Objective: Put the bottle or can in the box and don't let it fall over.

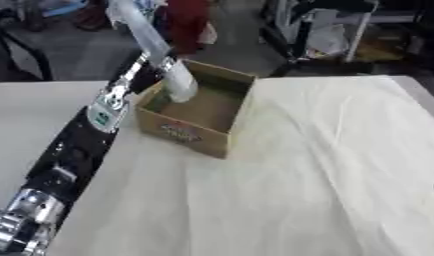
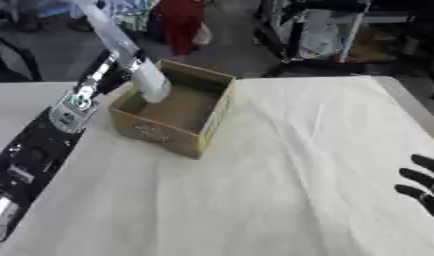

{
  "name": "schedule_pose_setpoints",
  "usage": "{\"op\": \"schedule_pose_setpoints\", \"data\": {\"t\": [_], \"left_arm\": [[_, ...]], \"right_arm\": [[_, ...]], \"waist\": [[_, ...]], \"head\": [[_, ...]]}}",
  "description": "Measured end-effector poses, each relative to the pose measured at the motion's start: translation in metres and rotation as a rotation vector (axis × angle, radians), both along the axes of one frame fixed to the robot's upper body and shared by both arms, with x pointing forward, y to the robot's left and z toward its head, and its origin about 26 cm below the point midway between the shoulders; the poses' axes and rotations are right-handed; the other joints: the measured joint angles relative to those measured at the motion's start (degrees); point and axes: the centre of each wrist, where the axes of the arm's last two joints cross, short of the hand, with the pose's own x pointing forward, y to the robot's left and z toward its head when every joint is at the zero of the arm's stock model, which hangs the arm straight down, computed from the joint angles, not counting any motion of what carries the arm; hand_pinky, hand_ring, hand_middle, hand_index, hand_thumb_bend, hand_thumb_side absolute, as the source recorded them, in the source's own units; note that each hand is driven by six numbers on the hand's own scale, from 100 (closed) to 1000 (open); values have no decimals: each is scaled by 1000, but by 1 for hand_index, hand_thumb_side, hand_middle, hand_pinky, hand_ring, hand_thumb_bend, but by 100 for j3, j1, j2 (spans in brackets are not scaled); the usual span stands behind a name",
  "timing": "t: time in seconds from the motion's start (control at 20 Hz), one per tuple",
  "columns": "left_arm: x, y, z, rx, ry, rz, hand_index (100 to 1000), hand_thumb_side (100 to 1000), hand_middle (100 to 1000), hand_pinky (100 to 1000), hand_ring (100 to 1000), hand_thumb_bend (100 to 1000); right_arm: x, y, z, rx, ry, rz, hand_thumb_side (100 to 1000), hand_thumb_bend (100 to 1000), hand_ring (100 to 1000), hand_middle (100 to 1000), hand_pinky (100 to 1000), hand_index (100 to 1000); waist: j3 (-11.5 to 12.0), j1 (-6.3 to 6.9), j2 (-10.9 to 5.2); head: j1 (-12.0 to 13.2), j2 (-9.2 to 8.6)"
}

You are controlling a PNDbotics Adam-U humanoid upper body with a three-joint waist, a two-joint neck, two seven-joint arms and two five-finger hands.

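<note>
1. The cardboard box (image 1: 196,112) is sitting open-topped on the white tablecloth (image 1: 299,190), with a red printed mark on its near wall.
2. The left arm (image 1: 76,150) is reaching in from the lower left corner and running diagonally up to the box's left wall.
3. The left hand (image 1: 150,70) is showing just above the box's left rim; its finger state cannot be told, as the blur is hiding it.
4. The clear plastic bottle (image 1: 164,65) is tilting, its lower end pointing down into the box at the left side and its upper end rising above and to the left of the box.
5. The right hand (image 2: 422,192) is resting well to the right of the box, at the right edge of the right eye view, its fingers lying spread and relaxed.
</note>
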Motion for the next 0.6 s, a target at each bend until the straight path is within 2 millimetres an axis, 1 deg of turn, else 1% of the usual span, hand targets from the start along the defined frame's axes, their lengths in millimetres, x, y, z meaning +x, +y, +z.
{"op": "schedule_pose_setpoints", "data": {"t": [0.1,0.15,0.2,0.3,0.5,0.6], "left_arm": [[0,1,-2,19,-22,2,1000,1000,1000,816,1000,451],[0,2,-4,21,-25,9,1000,1000,1000,818,1000,456],[0,3,-7,19,-23,18,1000,1000,1000,816,1000,389],[0,5,-12,1,-10,37,1000,1000,1000,825,1000,315],[0,6,-13,-31,-4,44,1000,1000,1000,830,1000,302],[0,6,-13,-39,-4,42,1000,1000,1000,832,1000,318]], "right_arm": [[0,0,0,0,0,0,554,100,844,866,770,824],[0,0,0,0,0,0,553,100,844,866,770,824],[0,0,0,0,0,0,553,100,844,866,770,824],[0,0,0,0,-1,-1,553,100,844,866,770,824],[0,0,0,0,-1,-1,553,100,844,866,770,824],[0,0,0,0,-1,-1,553,100,844,866,770,824]], "waist": [[2,0,0],[3,0,0],[3,0,0],[3,0,0],[5,0,0],[5,0,0]], "head": [[-1,0],[-2,0],[-3,-1],[-7,-1],[-8,-1],[-8,-1]]}}
